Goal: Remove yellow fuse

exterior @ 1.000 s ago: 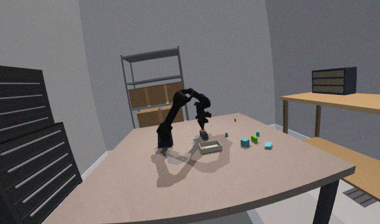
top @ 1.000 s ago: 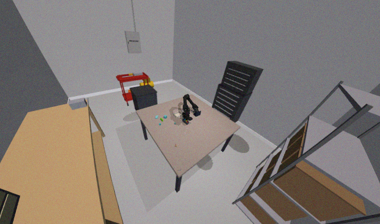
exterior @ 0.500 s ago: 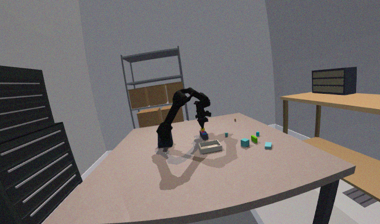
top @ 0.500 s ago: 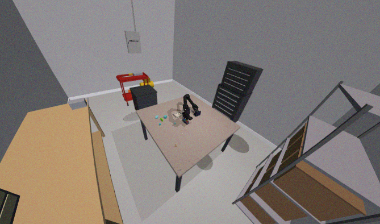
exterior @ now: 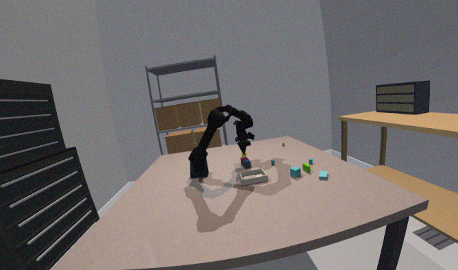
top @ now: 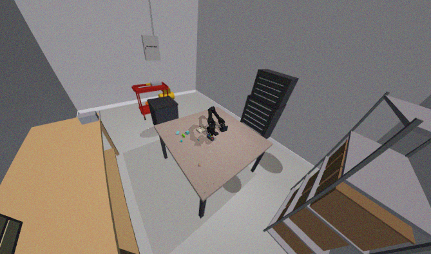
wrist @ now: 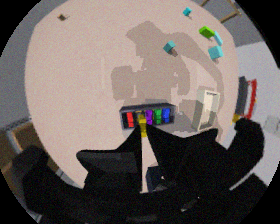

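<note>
My gripper (exterior: 243,151) (wrist: 143,127) is shut on the yellow fuse (exterior: 244,155) (wrist: 143,127) and holds it a little above the dark fuse block (exterior: 246,163) (wrist: 124,117) (top: 210,137). The fuse hangs straight down from the fingertips, over the block. The block stands on the table and holds red, green and blue fuses in a row. The pale open tray (exterior: 253,179) (wrist: 209,95) (top: 200,129) lies on the table right beside the block, on its near side in the exterior view. I cannot tell whether the fuse's lower end is clear of the block.
Small cyan cubes (exterior: 295,171) (exterior: 323,175) and a green block (exterior: 306,167) lie on the table to the right of the tray. A tiny brown piece (exterior: 283,144) lies at the far edge. The arm's base (exterior: 198,168) stands left of the block.
</note>
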`<state>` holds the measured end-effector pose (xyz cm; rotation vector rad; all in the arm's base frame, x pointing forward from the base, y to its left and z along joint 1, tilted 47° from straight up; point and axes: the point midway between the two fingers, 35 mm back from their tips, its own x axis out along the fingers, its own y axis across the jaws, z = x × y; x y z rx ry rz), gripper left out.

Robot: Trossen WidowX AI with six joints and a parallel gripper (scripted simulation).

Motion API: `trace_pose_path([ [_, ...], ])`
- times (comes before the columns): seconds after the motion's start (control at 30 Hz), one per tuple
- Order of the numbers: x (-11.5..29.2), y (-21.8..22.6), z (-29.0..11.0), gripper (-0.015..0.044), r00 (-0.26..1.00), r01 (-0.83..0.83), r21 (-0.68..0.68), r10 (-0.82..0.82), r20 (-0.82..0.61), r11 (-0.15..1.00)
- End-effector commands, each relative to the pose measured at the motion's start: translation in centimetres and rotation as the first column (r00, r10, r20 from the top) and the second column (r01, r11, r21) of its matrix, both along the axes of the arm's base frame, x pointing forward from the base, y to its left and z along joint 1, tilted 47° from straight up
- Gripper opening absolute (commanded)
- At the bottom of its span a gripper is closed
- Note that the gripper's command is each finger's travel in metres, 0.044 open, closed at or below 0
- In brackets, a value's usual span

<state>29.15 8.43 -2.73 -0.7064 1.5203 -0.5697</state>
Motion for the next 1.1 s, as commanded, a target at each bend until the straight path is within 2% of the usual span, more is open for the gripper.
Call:
trace_pose_path([
  [0.0,0.0,0.4,0.4,0.0000,1.000,0.005,0.005,-0.005,0.003,1.000],
  [0.5,0.2,1.4,1.9,0.0000,1.000,0.005,0.007,-0.005,0.002,1.000],
  [1.07,2.8,-7.1,11.4,0.0000,1.000,-0.003,0.024,0.003,0.002,1.000],
])
